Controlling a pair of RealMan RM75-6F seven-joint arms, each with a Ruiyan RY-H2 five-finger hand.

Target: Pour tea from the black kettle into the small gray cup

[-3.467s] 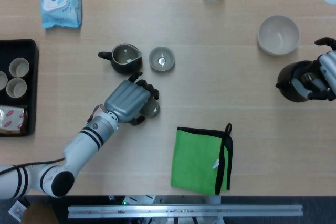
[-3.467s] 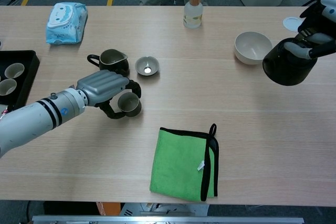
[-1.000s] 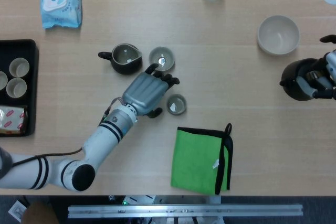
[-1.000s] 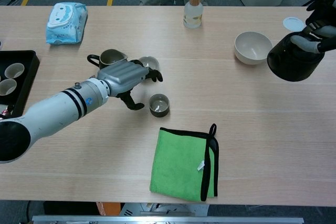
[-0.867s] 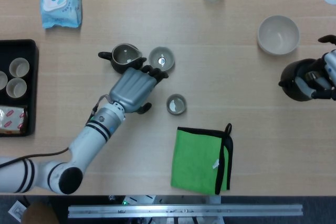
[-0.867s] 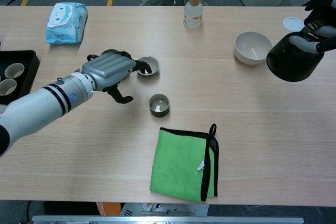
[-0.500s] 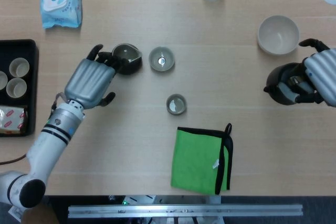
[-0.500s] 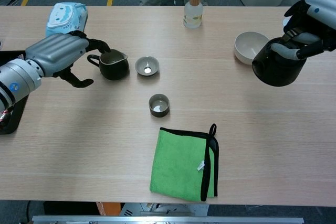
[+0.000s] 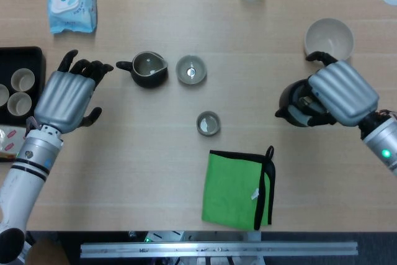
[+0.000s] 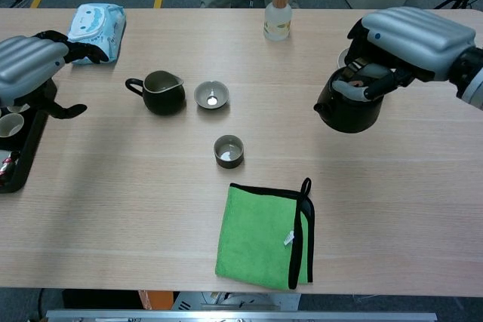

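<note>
The right hand (image 10: 411,39) holds the black kettle (image 10: 349,103) from above, fingers wrapped around its top, and has carried it inward from the worktop's right edge; half a second ago it hung near the white bowl (image 9: 329,40), and now it hovers a little left of that, spout pointing toward the middle. The small gray cup (image 10: 228,151) stands alone on the bare worktop (image 10: 151,209), just above the green cloth (image 10: 264,235), and the kettle is still apart from it, up and to the right in the chest view. No tilt shows yet, so pouring has probably not begun; the approach looks about halfway done.

The left hand (image 9: 65,98) has withdrawn. A second ago it lay beside the cup, having left it where it now sits; now it hangs at the worktop's left side near the black tray (image 9: 34,60), fingers spread and holding nothing. That leaves the cup unobstructed for the pour. The dark pitcher (image 10: 160,92) and the small dish (image 10: 211,96) beside it have not moved.
</note>
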